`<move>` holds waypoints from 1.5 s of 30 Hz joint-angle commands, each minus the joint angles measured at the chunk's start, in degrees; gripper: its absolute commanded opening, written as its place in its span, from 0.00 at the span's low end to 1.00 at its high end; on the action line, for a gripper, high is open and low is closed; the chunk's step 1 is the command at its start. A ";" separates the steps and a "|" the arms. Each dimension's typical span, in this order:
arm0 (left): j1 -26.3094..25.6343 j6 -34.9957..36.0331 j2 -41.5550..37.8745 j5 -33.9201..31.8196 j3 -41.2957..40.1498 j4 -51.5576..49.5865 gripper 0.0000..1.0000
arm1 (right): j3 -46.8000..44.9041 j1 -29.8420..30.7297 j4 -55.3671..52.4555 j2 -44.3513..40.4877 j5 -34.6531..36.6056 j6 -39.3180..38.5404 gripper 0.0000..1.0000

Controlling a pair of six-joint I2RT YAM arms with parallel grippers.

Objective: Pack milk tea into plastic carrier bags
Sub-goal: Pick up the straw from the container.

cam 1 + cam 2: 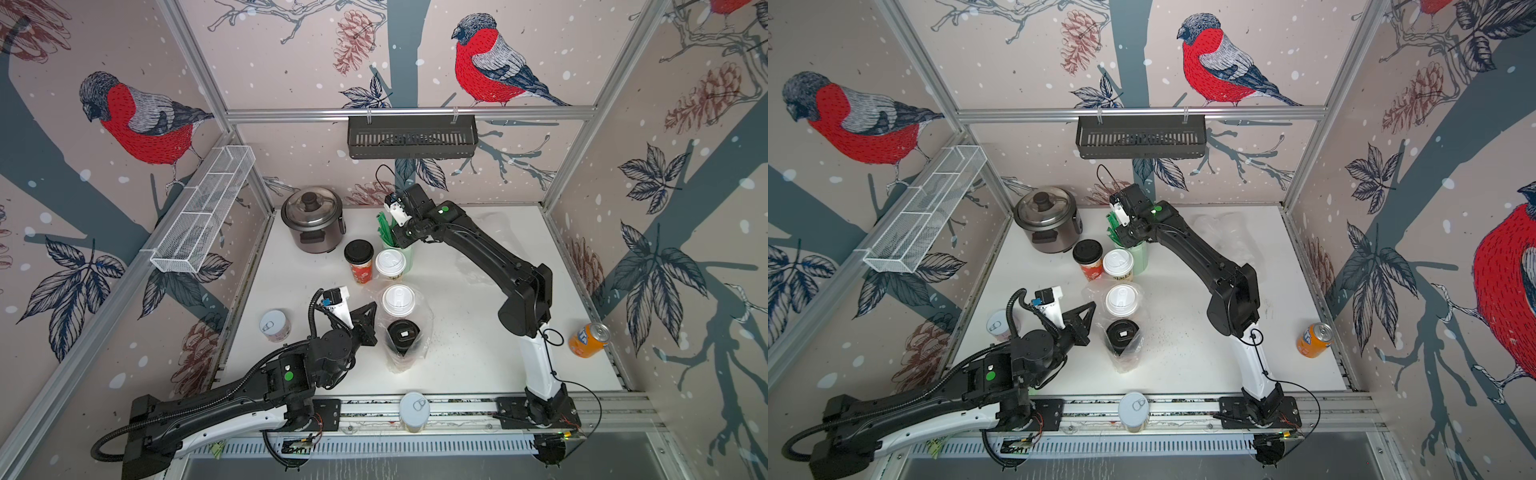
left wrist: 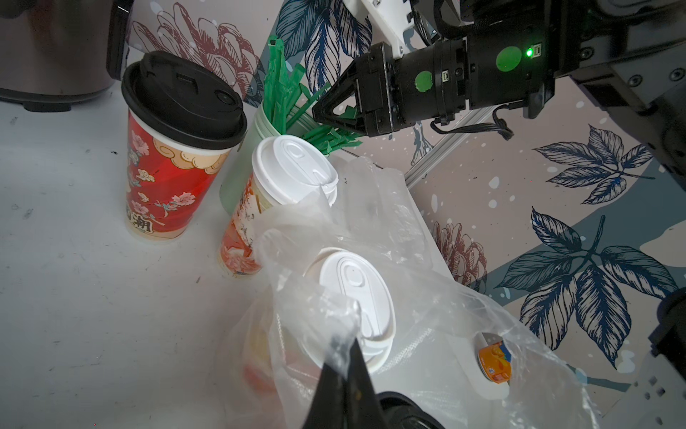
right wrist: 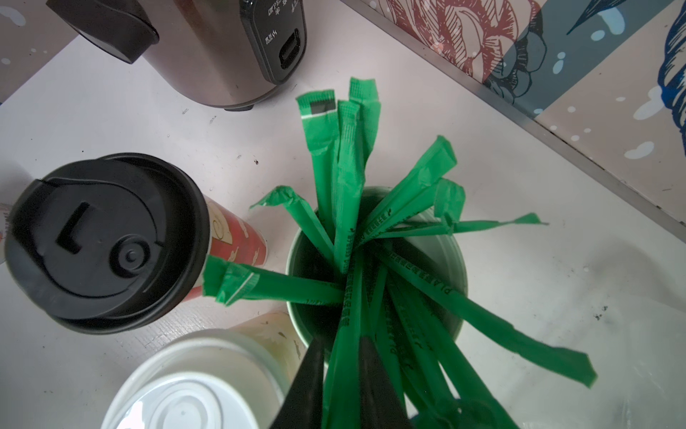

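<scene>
Two milk tea cups stand inside a clear plastic carrier bag (image 1: 420,347) at mid-table: a white-lidded cup (image 1: 398,300) and a black-lidded cup (image 1: 403,334). My left gripper (image 2: 349,356) is shut on a bunched edge of that bag, beside the white lid (image 2: 356,297). Behind the bag stand a red black-lidded cup (image 1: 358,257) and a white-lidded cup (image 1: 390,266), both outside it. My right gripper (image 3: 343,345) hangs over the pale green straw cup (image 1: 405,255), its jaws part open around a green straw (image 3: 347,297). A second clear bag (image 1: 1221,226) lies at the back right.
A rice cooker (image 1: 312,220) stands at the back left. Pull-tab cans sit at the left edge (image 1: 275,325) and on the front rail (image 1: 414,409). An orange soda can (image 1: 589,338) stands at the right edge. A black basket (image 1: 411,137) hangs on the back wall.
</scene>
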 commanded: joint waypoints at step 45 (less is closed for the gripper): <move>-0.02 2.82 -0.72 2.36 1.23 0.53 0.00 | -6.98 26.29 -19.66 -33.85 23.00 12.77 0.00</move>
